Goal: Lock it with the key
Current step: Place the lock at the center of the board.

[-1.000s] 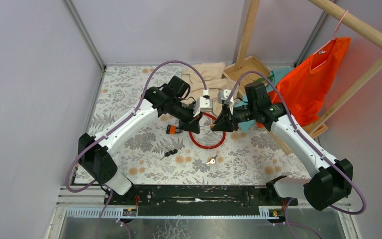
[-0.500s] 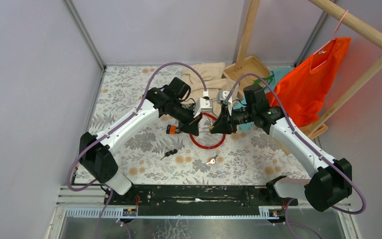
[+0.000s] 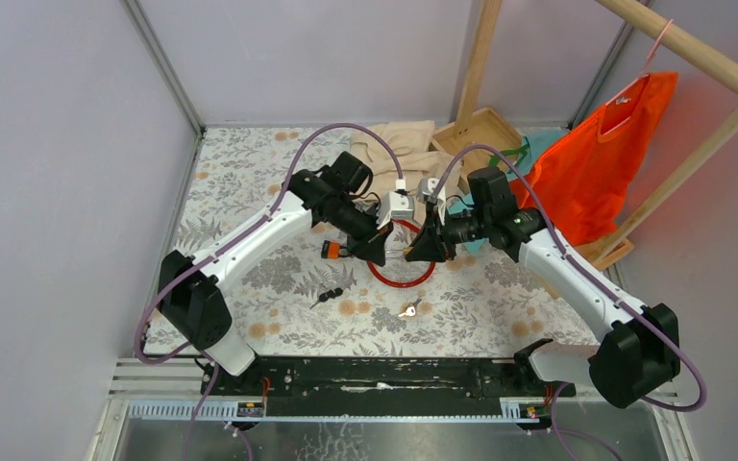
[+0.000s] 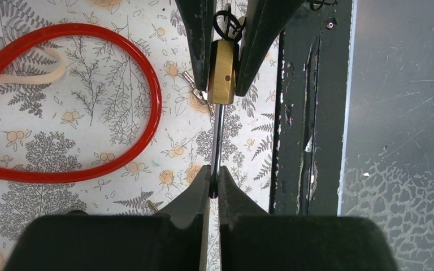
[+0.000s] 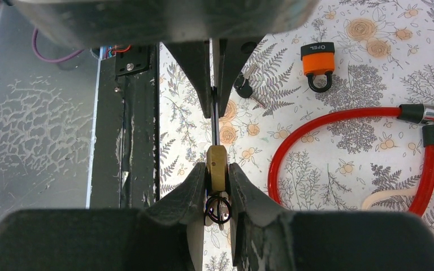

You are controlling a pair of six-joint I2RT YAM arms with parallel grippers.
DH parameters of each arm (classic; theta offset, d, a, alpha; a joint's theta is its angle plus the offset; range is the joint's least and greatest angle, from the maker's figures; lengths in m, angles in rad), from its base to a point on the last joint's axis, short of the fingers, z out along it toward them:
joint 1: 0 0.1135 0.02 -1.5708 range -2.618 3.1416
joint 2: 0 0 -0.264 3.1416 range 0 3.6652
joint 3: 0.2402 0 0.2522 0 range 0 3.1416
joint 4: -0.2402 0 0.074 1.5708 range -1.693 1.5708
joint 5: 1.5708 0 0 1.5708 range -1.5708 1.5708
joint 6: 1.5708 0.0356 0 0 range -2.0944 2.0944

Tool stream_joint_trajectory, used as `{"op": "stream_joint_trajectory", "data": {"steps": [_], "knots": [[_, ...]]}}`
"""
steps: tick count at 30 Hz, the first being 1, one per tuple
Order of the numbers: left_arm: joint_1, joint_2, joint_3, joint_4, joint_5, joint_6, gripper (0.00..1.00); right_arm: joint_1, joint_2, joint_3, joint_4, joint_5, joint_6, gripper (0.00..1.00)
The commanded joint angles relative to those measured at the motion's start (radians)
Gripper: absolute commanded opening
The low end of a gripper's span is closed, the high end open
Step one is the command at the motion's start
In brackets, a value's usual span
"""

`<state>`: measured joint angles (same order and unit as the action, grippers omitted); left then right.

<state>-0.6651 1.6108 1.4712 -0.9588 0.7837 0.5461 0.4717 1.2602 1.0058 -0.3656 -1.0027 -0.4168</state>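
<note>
My right gripper is shut on a small brass padlock, held above the table; black wire loops hang behind it. My left gripper is shut on the padlock's long metal shackle, seen edge-on, which runs out of the padlock's body. In the top view the two grippers face each other tip to tip, left and right, over the red cable lock.
An orange padlock lies left of the red cable. A black-headed key and a silver key lie nearer the arm bases. Beige cloth, a wooden rack and an orange garment are behind.
Both arms have shifted slightly, the right gripper a little lower, still tip to tip. The holds on shackle and padlock body are unchanged.
</note>
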Motion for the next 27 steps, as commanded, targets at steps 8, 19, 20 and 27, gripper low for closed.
{"op": "stream_joint_trajectory", "data": {"steps": [8, 19, 20, 27], "knots": [[-0.035, 0.013, 0.039, 0.146, 0.114, -0.041, 0.0, 0.053, -0.022, -0.008, 0.149, -0.027, 0.025, 0.0], [-0.034, -0.006, 0.037, 0.178, 0.116, -0.051, 0.0, 0.052, -0.051, -0.057, 0.313, -0.043, 0.161, 0.0], [-0.035, -0.005, 0.036, 0.178, 0.121, -0.054, 0.0, 0.053, -0.05, -0.064, 0.336, -0.049, 0.188, 0.0], [-0.034, -0.028, -0.012, 0.229, 0.139, -0.085, 0.0, 0.053, -0.051, -0.092, 0.455, -0.061, 0.288, 0.0]]}}
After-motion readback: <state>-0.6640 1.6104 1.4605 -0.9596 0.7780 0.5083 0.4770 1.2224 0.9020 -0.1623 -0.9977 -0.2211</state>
